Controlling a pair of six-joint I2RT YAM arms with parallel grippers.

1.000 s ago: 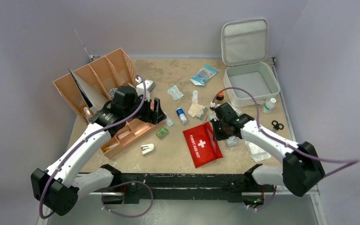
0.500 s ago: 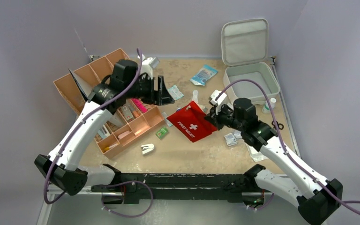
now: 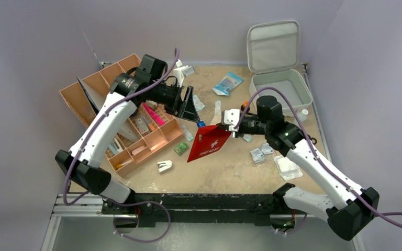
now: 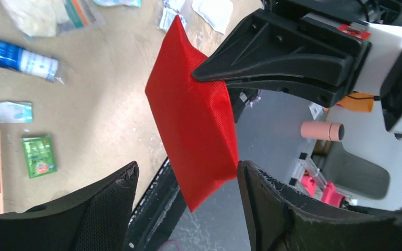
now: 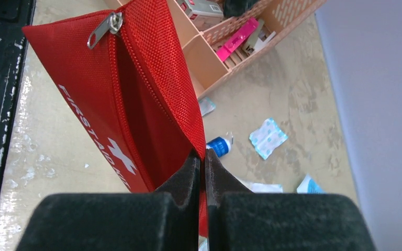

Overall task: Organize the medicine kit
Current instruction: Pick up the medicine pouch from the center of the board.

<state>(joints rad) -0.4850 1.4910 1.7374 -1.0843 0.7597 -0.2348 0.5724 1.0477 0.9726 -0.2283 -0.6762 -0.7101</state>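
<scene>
Right gripper: clenched on the red pouch's edge, pouch sticking out ahead.
Left gripper: spread wide, pouch just ahead between its fingers.

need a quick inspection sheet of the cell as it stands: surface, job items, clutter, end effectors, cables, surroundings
Surface: tan tabletop, stained.
Job's things: medicine kit at far right, open, lid upright, base looks empty.
Clutter: red first aid pouch lifted off the surface, zip open; tan organizer trays at left; blue-capped vial, green packet and sachets loose.
End effectors: right end effector shut on the pouch's edge; left end effector open, fingers flanking the pouch's lower corner.
Cables: purple cables loop off both arms, no snag seen.
Surroundings: lilac walls; grey chair and pink items beyond the table.
</scene>
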